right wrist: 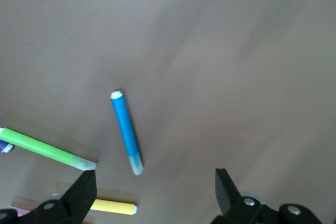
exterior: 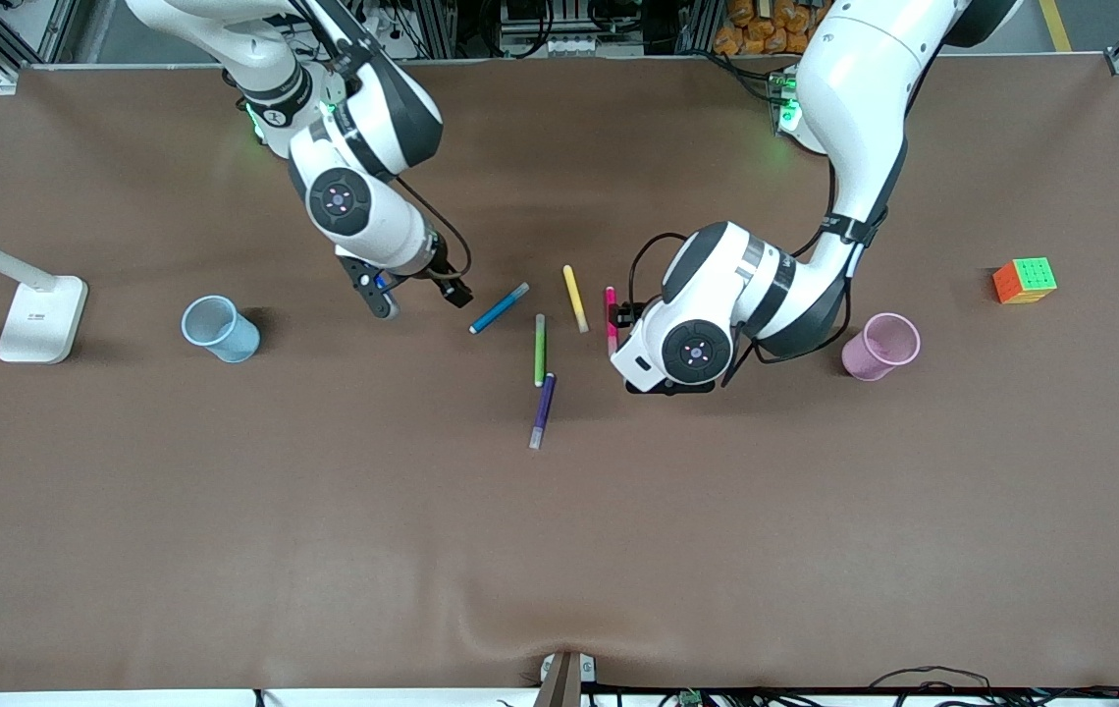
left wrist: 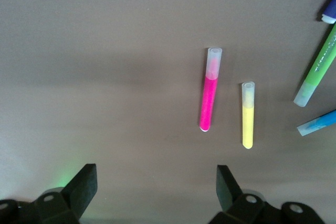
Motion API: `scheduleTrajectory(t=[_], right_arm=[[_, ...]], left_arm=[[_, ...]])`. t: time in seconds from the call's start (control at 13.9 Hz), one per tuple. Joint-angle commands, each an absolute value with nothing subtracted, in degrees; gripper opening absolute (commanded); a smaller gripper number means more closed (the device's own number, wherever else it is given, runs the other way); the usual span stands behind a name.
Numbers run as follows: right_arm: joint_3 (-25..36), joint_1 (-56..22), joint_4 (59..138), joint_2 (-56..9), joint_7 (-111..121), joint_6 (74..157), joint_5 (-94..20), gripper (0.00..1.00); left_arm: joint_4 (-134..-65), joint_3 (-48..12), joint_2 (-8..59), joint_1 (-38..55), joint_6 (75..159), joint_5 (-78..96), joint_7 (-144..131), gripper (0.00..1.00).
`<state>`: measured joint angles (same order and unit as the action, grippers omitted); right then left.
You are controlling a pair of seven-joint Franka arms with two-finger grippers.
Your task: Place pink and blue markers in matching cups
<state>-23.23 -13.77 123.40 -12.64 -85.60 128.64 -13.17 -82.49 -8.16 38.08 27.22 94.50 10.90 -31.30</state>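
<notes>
Although no brand or writing can be read on any marker or cup, colours tell them apart: the blue marker (exterior: 499, 308) lies flat near the table's middle, the pink marker (exterior: 610, 316) lies flat toward the left arm's end of the cluster, partly under that arm's wrist in the front view. Between them lie a yellow marker (exterior: 574, 298) and a green marker (exterior: 539, 350), with a purple marker (exterior: 543, 409) nearest the front camera, its tip just beside the green one. The blue cup (exterior: 220, 329) stands toward the right arm's end, well apart from the pens; the pink cup (exterior: 879, 346) stands toward the left arm's end. The right gripper (exterior: 417, 295) hangs with fingers spread wide and empty, just beside the blue marker. The left gripper (left wrist: 156, 190) hovers near the pink marker, fingers likewise wide and empty. A white lamp base (exterior: 42, 318) and a colour cube (exterior: 1024, 281) sit at the table's two ends.
</notes>
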Motion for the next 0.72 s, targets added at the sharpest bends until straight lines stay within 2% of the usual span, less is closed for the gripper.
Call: scheduleTrajectory(t=[0.0,0.14,0.43,0.65], right_arm=[[-25.0,-14.5,123.6,-15.1,-89.1,133.8,-14.1,0.93],[-25.0,-16.2,123.6,-17.4,-90.3,137.6,-14.1,0.80],[-25.0,-19.1,123.6,-24.2,-93.6,147.4,-13.9,0.75],[-25.0,-20.2,123.3,-27.2,-94.1,151.0,-13.4,0.64]], left_arm=[[-80.9,-7.8,38.5,27.7,94.3,12.0,-32.4,1.00],[-80.9,-7.8,38.1,27.6,94.3,12.0,-32.3,1.00],[-80.1,-7.7,38.4,27.2,94.4,12.0,-32.3,1.00],[-80.2,-7.7,38.5,27.7,95.6,12.0,-32.4,1.00]])
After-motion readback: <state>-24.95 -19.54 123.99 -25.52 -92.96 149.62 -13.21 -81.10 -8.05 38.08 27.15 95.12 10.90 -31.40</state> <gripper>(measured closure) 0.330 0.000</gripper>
